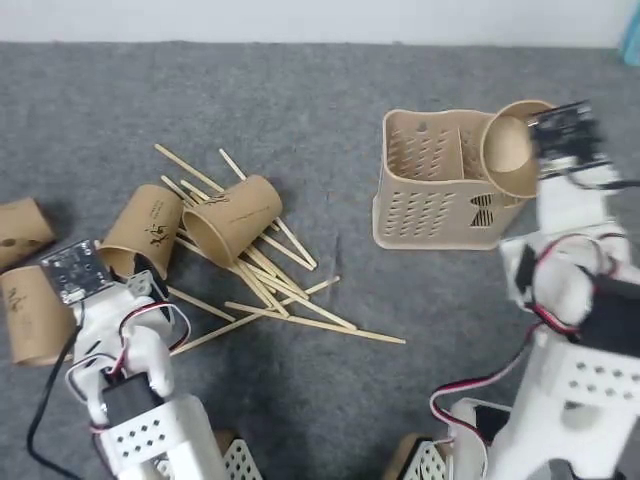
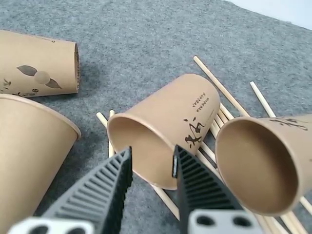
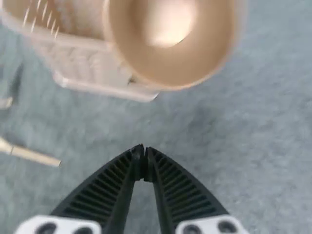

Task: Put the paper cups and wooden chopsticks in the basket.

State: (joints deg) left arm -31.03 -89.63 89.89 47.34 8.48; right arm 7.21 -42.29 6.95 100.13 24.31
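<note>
— What did the overhead camera give you?

— A beige perforated plastic basket stood upright on the grey carpet. A brown paper tilted cup leaned at the basket's right end, mouth toward the camera. I couldn't tell how far inside it sat. Left of the basket, pale wooden chopsticks lay scattered and crossed. A second cup and a third cup, both brown paper, lay on their sides over them. A fourth cup and a fifth cup lay at the left edge. My right arm stood folded just beside the basket, its wrist just right of the tilted cup. My left arm crouched low, close in front of the second cup.

— And the left wrist camera?

— The second cup lay with its mouth toward me, dark print on its wall and chopsticks under it. My left gripper had its ribbed black jaws apart, tips at that cup's lower rim. I couldn't tell whether they touched it. The third cup sat just beside the second, and the other two lay on its far side.

— The right wrist?

— My right gripper was closed, tips pressed together with nothing between them, above the carpet. Beyond it the tilted cup showed its open mouth against the basket wall. One chopstick end lay on the carpet nearby.
</note>
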